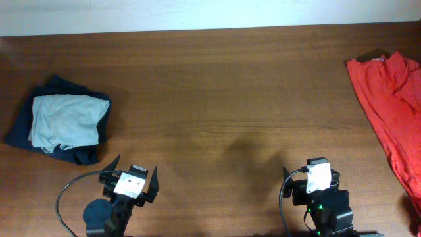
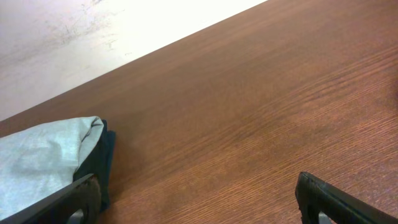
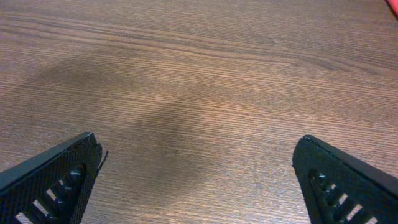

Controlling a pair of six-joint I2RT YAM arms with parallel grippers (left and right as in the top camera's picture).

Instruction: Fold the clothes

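In my judgement the folding was not yet begun. The orange-red clothes (image 1: 391,99) lay crumpled at the far right edge of the bench (image 1: 217,85) (partly outside the picture), well apart from both arms. My left gripper (image 1: 135,172) and my right gripper (image 3: 198,140) stood wide open and held nothing. A navy and pale grey pile (image 1: 62,118) lay folded at the left.

Even, bright light; soft shadows on the table (image 1: 210,85); wrist views sharp.
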